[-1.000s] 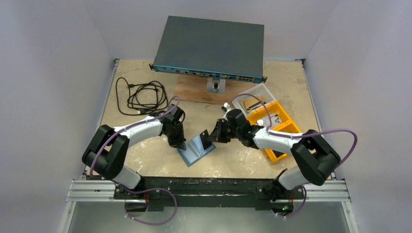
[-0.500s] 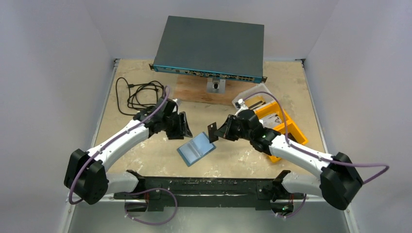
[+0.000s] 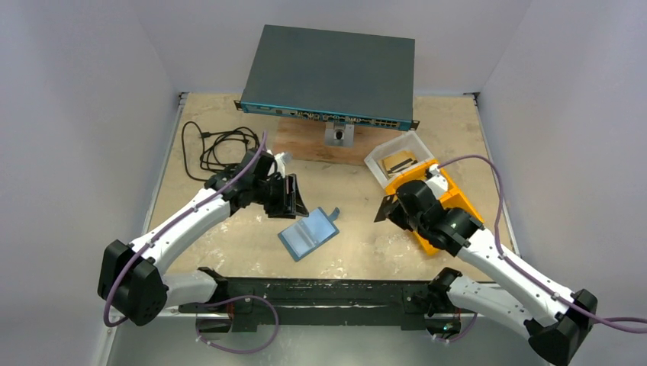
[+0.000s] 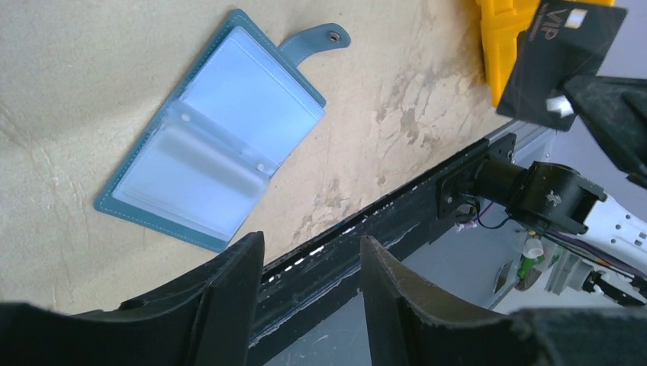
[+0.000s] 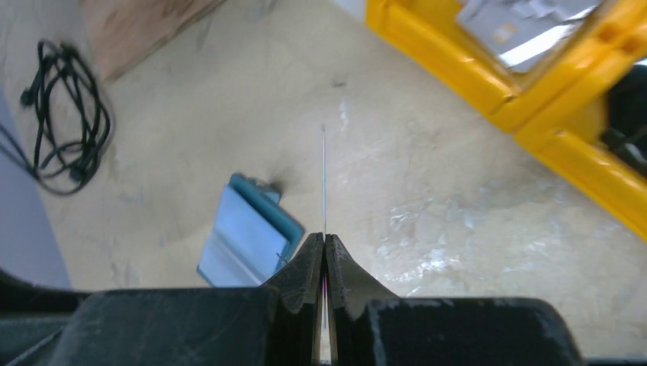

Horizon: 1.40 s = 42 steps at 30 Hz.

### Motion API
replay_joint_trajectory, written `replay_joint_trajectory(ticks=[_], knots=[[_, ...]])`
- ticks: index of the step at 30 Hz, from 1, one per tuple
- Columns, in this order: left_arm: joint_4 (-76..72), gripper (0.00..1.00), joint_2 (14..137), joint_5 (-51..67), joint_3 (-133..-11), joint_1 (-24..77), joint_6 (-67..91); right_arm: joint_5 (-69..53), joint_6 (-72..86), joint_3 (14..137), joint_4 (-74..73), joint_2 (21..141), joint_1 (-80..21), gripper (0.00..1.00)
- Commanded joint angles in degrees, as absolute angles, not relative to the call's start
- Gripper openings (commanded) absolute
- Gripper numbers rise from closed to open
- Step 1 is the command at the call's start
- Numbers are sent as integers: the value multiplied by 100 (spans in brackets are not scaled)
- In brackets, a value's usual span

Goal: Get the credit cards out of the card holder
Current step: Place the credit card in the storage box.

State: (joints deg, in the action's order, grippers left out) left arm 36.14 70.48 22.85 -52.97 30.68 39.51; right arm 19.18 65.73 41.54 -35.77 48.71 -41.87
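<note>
**Card holder** point(image 3: 309, 234): lies opened flat on the table point(image 3: 358, 245), between the two arms, with its snap tab pointing away from the arm bases. The clear inner pockets face up. Whether any card sits in them cannot be told.

**Right gripper** point(image 3: 393, 210): jaws pressed fully together on one edge of a dark card point(image 4: 563, 52) marked "VIP". The card is held in the air, off the table, just beside the left end of the orange bin point(image 3: 458, 197) and well apart from the card holder.

**Left gripper** point(image 4: 309, 255): jaws parted, nothing between them. It hangs above the table just left of the card holder, not touching it.

**Orange bin**: divided into compartments. The one seen from the right wrist holds pale cards or slips point(image 5: 526, 19) — how many cannot be told.

**Clear tub** point(image 3: 393, 143): stands directly beside the far end of the orange bin. Brownish flat pieces point(image 3: 400, 162) lie in it — what they are cannot be told.
</note>
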Motion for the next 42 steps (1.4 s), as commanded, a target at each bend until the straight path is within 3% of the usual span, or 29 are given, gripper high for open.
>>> replay_joint_trajectory(ticks=[1, 7, 18, 23, 30, 38, 42], knots=[[3663, 49, 6998, 2665, -5570, 3083, 3679, 3559, 7598, 4996, -5889, 4877, -4150, 0], [3663, 49, 7071, 2753, -5575, 3087, 3655, 4278, 7751, 5719, -7181, 5398, -3632, 0], [3714, 49, 7136, 2751, -5598, 3081, 3634, 4012, 5899, 5850, -6662, 6390, -1353, 0], [3758, 49, 7122, 2701, -5620, 3088, 3632, 4144, 5891, 6043, -6990, 7292, -1047, 0], [3755, 49, 7096, 2660, -5599, 3081, 3639, 4146, 5789, 6061, -6871, 7493, -969, 0], [3752, 49, 7131, 2645, -5619, 3079, 3639, 4052, 5613, 6083, -6823, 7526, -962, 13], [3749, 49, 7152, 2626, -5609, 3079, 3643, 3828, 5276, 6049, -6570, 7485, -964, 30]])
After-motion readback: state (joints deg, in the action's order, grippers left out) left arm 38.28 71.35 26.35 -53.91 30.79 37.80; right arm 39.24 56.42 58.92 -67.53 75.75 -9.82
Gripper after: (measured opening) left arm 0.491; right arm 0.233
